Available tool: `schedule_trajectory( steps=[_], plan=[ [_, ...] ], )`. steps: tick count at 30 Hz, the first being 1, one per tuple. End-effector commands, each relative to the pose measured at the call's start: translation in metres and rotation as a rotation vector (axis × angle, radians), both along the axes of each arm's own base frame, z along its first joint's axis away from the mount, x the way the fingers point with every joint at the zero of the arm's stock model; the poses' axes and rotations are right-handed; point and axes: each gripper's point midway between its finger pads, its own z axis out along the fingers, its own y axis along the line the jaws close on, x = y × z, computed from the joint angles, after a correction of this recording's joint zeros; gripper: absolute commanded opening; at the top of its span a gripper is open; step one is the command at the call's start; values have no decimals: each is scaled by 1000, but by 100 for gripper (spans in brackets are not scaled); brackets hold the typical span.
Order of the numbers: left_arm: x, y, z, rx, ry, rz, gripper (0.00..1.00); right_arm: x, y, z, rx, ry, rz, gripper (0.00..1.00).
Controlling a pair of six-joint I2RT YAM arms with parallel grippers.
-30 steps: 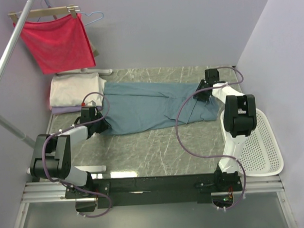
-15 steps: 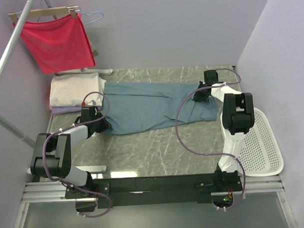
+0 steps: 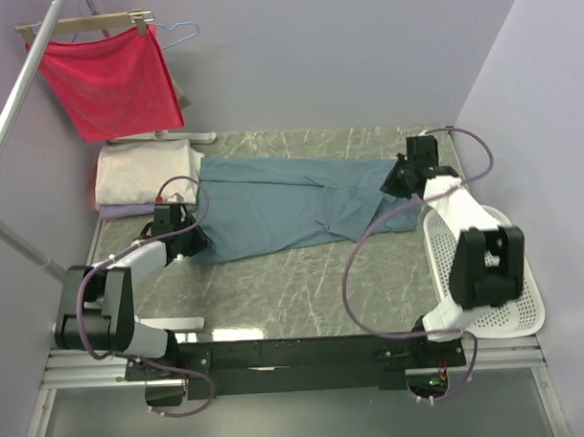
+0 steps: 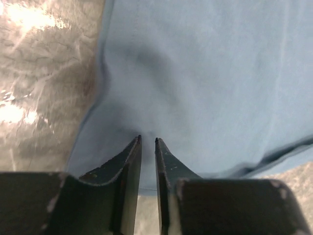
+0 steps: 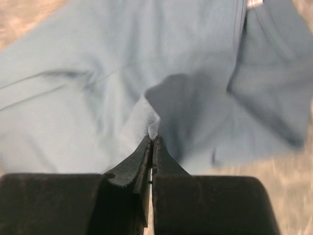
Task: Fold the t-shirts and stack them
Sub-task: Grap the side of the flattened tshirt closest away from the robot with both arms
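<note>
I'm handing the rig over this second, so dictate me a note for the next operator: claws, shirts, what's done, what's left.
Right claw: shut on a pinched fold at the right end of the teal t-shirt.
Left claw: almost closed at the shirt's left edge; grip unclear.
Done: cream t-shirt folded, stacked on the lavender t-shirt, far left.
To do: fold the teal one, add it to the stack.

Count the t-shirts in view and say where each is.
3. The teal t-shirt lies spread centrally; the cream t-shirt sits folded far left; the lavender t-shirt peeks out beneath it. Others may be hidden.
</note>
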Motion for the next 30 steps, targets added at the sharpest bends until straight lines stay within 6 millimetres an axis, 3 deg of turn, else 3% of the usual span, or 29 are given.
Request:
schedule_trajectory(
  steps=[1,3,4,7,15,20,30],
  plan=[
    [7,2,33,13,-74,-7,24,-46,1,17,4,-17,-36,0],
    [5,4,34,22,-70,-1,22,-66,3,12,16,-2,-40,0],
    [3,4,33,25,-65,0,22,-75,6,24,21,-33,-34,0],
    [-4,7,34,32,-46,20,23,-107,17,30,26,-42,-20,0],
    [-28,18,33,36,-22,113,39,-181,42,25,83,-16,12,0],
    [-46,22,22,28,22,169,41,-198,52,20,107,5,43,0],
    [-54,40,-1,106,120,251,48,-199,52,39,99,-41,60,0]
  ],
)
